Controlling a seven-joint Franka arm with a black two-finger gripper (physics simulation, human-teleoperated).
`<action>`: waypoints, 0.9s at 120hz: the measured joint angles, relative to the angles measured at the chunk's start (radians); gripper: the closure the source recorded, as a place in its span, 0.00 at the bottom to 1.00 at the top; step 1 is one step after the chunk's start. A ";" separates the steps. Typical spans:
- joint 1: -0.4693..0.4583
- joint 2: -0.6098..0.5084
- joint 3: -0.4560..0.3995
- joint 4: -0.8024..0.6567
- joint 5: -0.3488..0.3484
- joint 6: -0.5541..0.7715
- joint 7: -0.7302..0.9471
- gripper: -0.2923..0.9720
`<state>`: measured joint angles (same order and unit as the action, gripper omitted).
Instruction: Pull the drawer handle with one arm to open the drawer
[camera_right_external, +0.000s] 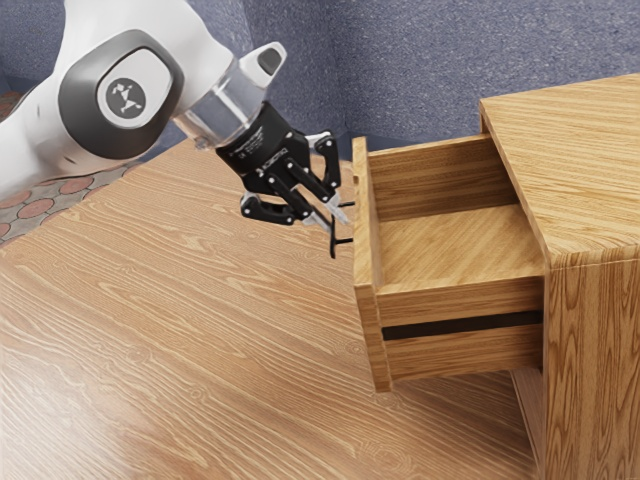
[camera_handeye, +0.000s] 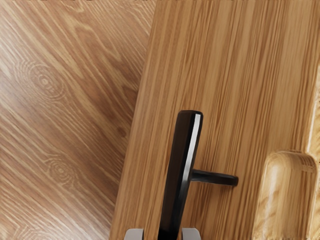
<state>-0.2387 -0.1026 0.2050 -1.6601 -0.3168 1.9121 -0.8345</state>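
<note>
The drawer stands far out of the cabinet, so I judge the pull is in its last part. My pincer is at the black handle on the drawer front. Whether it clamps the bar or is loose, I cannot tell. Next I think comes a short straight pull away from the cabinet, or letting go.

The drawer juts from the cabinet toward the exterior view's left, its handle at the gripper.

The drawer and table are grained wood with a soft sheen — the handle smooth, glossy black.
</note>
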 joint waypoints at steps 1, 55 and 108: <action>0.000 -0.001 0.000 -0.001 0.000 0.000 0.000 0.78; -0.007 -0.041 0.009 -0.043 0.016 0.001 0.000 0.79; -0.002 -0.070 0.011 -0.075 0.023 0.000 0.000 0.78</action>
<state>-0.2402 -0.1728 0.2162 -1.7351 -0.2936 1.9125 -0.8350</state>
